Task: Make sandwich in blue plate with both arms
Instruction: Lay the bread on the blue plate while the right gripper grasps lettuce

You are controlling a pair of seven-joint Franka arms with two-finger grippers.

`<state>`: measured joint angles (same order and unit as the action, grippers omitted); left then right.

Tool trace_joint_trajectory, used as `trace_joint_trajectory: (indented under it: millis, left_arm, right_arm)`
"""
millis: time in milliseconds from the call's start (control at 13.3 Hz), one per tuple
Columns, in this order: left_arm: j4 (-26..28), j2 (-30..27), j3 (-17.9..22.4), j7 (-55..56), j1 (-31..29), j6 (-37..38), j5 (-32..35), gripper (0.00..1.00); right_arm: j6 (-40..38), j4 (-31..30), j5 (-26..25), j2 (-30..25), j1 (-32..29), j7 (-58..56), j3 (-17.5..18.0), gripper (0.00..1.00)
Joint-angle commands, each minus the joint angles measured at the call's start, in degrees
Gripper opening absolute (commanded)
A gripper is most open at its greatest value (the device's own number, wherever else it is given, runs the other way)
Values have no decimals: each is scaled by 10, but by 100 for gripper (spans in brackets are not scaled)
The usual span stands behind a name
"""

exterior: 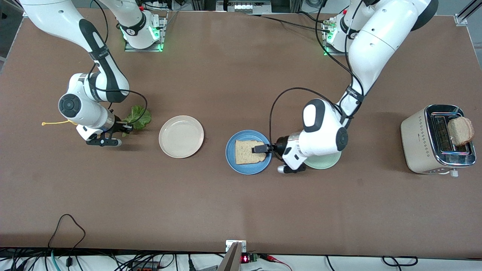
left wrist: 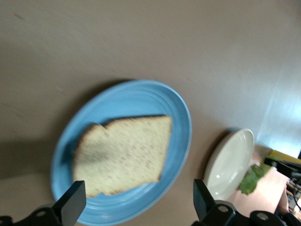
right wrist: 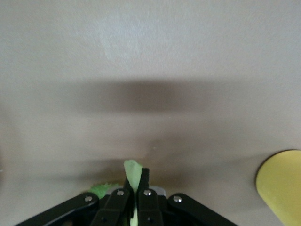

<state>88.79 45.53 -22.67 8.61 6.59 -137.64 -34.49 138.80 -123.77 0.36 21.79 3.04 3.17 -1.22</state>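
Observation:
The blue plate (exterior: 231,158) lies mid-table with one light-brown bread slice (exterior: 248,151) flat in it. My left gripper (exterior: 262,148) is open and empty, low over the plate's edge toward the left arm's end. In the left wrist view its fingertips (left wrist: 75,200) stand wide apart, with the plate (left wrist: 181,110) and slice (left wrist: 124,153) between them. My right gripper (exterior: 126,127) is shut on the stem of the green lettuce leaf (exterior: 139,117), low over the table toward the right arm's end. The right wrist view shows the stem (right wrist: 133,172) pinched between the fingers. A second bread slice (exterior: 461,130) stands in the toaster.
A cream-white plate (exterior: 181,136) lies between the lettuce and the blue plate. A pale mint-green plate (exterior: 325,162) lies partly under the left wrist. A beige toaster (exterior: 421,139) stands at the left arm's end. A yellow utensil (exterior: 55,122) lies beside the right wrist.

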Motion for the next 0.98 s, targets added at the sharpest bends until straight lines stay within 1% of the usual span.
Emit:
trace_joint_trajectory:
  millis: [0, 150, 225, 300, 375, 525, 676, 751, 901]
  left_arm:
    - [-5, -28, 37, -1, -5, 49, 58, 100]
    - [-3, -61, 71, 0, -9, 97, 105, 100]
    - [-4, -79, 91, 0, -9, 120, 146, 100]
    - [-4, -97, 103, 0, -10, 139, 185, 100]
    - [-4, -116, 119, 0, -19, 169, 212, 100]
    - [-5, -148, 135, -2, -45, 213, 252, 100]
    - [-9, -179, 134, -5, -76, 243, 322, 100]
    - [-17, -189, 134, -5, -89, 258, 333, 100]
    - [-40, -209, 136, -7, -99, 293, 335, 100]
  right_arm:
    - [-111, 75, 0, -8, -4, -2, 3, 1]
    - [-188, 127, 9, -9, 2, 33, 6, 1]
    - [-221, 151, 10, -9, 7, 65, 10, 1]
    - [-244, 173, 12, -8, 19, 94, 11, 1]
    - [-258, 192, 30, -8, 38, 128, 11, 1]
    - [-270, 215, 81, -5, 72, 203, 10, 1]
    - [-270, 233, 111, -2, 111, 302, 10, 1]
    - [-269, 244, 119, 3, 134, 360, 10, 1]
    - [-262, 286, 154, 36, 173, 478, 10, 1]
